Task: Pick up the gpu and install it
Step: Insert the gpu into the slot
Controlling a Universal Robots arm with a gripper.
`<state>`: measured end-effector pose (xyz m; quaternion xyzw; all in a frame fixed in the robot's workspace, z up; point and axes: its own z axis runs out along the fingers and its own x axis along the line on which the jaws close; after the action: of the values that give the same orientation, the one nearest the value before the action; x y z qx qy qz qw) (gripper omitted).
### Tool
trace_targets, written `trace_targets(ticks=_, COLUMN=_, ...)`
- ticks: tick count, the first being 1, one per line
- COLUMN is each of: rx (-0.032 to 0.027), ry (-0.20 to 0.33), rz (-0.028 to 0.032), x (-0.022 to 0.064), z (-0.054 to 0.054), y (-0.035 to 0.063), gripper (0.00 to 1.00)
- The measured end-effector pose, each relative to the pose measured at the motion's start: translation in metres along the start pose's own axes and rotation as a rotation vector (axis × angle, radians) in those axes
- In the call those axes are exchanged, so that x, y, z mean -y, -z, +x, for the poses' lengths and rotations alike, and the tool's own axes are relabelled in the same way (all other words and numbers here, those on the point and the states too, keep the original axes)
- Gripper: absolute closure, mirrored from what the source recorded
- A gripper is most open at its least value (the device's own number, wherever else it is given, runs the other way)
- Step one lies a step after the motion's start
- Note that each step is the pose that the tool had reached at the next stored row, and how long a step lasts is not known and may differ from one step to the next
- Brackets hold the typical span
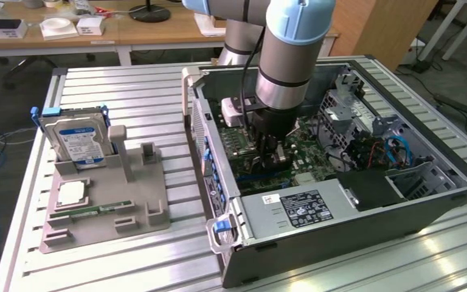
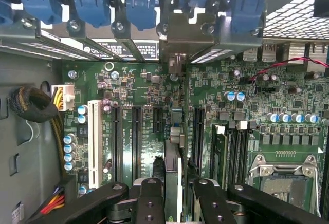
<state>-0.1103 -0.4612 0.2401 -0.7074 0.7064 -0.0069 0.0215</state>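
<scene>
Our hand (image 2: 175, 193) pinches the gpu (image 2: 175, 147) edge-on, low over the motherboard (image 2: 288, 106) slots.
We judge the card light, stiff and fragile: best held by its bare top edge; beyond, the computer case (image 1: 428, 201).

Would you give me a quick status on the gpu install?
Gripper shut on gpu, inside computer case. Card edge-on over motherboard slots. Nothing blocking.
</scene>
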Motion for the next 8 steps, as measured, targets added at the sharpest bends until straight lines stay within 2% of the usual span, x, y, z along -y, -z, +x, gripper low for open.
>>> trace_targets(ticks=8, rx=-0.0003, ry=0.0, rz=-0.0001, x=-0.0003, z=-0.0009, y=-0.0003, gripper=0.74)
